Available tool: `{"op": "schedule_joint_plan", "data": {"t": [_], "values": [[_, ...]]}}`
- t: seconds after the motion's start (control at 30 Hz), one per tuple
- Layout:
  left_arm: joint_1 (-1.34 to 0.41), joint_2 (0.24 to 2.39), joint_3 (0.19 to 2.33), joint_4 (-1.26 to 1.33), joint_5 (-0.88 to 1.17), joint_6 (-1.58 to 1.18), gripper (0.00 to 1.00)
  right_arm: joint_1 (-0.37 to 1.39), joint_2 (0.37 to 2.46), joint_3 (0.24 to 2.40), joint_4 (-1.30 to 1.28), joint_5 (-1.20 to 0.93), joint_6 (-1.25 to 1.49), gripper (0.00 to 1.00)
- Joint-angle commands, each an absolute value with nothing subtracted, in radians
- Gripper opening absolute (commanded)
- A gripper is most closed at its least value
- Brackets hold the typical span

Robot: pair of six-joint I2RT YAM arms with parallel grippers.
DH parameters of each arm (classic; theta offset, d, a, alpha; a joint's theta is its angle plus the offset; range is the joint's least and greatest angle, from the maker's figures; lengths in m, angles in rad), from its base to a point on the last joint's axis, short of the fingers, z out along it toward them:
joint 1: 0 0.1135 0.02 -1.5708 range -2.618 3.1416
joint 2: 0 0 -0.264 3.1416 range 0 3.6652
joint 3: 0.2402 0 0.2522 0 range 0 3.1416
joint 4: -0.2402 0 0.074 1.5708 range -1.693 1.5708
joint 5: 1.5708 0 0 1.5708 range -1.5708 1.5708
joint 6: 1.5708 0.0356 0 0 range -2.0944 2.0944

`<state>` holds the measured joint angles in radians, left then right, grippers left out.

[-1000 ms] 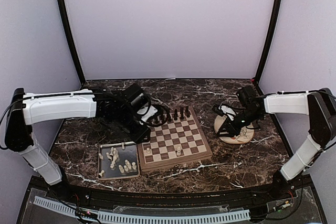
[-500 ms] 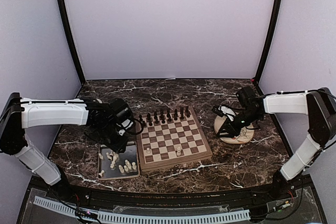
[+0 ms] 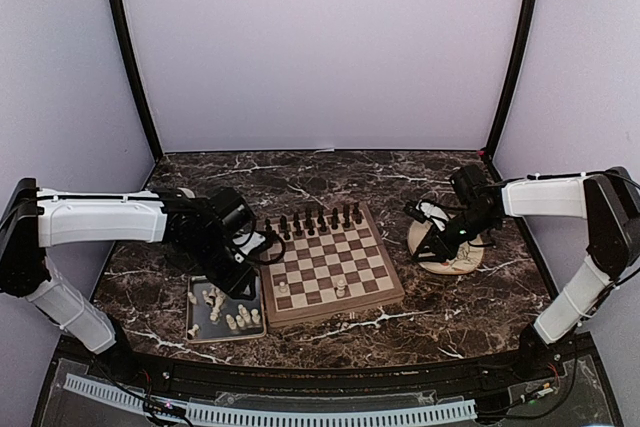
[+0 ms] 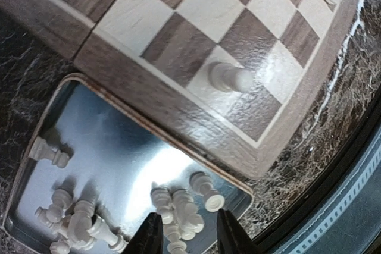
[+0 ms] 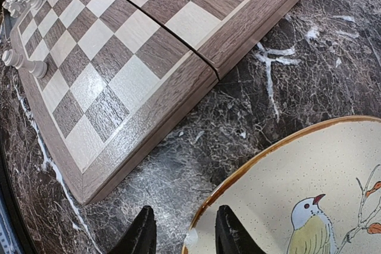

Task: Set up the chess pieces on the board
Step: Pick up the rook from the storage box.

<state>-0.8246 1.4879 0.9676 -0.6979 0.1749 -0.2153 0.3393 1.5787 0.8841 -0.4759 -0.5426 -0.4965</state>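
Two arms over the dark marble counter (image 3: 330, 172).

Layout, top view:
- Square wooden chessboard (image 3: 335, 310) with tan and brown checks sits at centre.
- Grey metal tray (image 3: 225, 338) lies just beside the board, at its 8 o'clock.
- Round cream plate with a painted bird (image 3: 465, 262) sits at the board's 3 o'clock, apart from it.
- Dark brown turned pieces (image 3: 315, 219) stand in a row along the board's 12 o'clock edge.
- Two cream-white pieces (image 3: 283, 288) stand near the 6 o'clock edge.
- The other cream pieces (image 3: 240, 319) are heaped in the tray, several on their sides.

Step in hand (judgement): stocking the cream side, fetching from the tray. The dark row looks placed, while the cream ranks are nearly bare, so the task is roughly half done.

Left pincer (image 4: 189, 236): fingers spread, nothing between them, poised above the tray's board-side half. In the wrist view a knot of cream figurines (image 4: 178, 212) lies directly under the gap and just toward 12 o'clock of the tips, not touching them. One lone piece (image 4: 49, 151) rests at the 9 o'clock side.

Right pincer (image 5: 181, 230): fingers parted, empty, hanging over the plate's rim (image 5: 268, 206) on the board side. No piece shows beneath it.

Next move needs:
- Lower the left pincer and single out one figurine from the knot.
- Close across its stem.
- Risk: neighbours touch, so two may lift together or scatter.
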Motion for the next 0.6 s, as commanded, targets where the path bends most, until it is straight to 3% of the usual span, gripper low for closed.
{"op": "schedule_joint_plan", "data": {"t": [0.0,0.3,0.57], "values": [[-0.889,1.485,0.988,-0.680,0.234,-0.128,0.34,0.336,1.588,0.899,-0.482,-0.547,-0.506,0.35],[-0.930,1.607,1.074,-0.789,0.133,-0.008,0.34,0.336,1.583,0.895,-0.480,-0.539,-0.506,0.35],[-0.932,1.663,1.098,-0.789,0.171,0.029,0.30,0.336,1.583,0.894,-0.482,-0.535,-0.507,0.35]]}}
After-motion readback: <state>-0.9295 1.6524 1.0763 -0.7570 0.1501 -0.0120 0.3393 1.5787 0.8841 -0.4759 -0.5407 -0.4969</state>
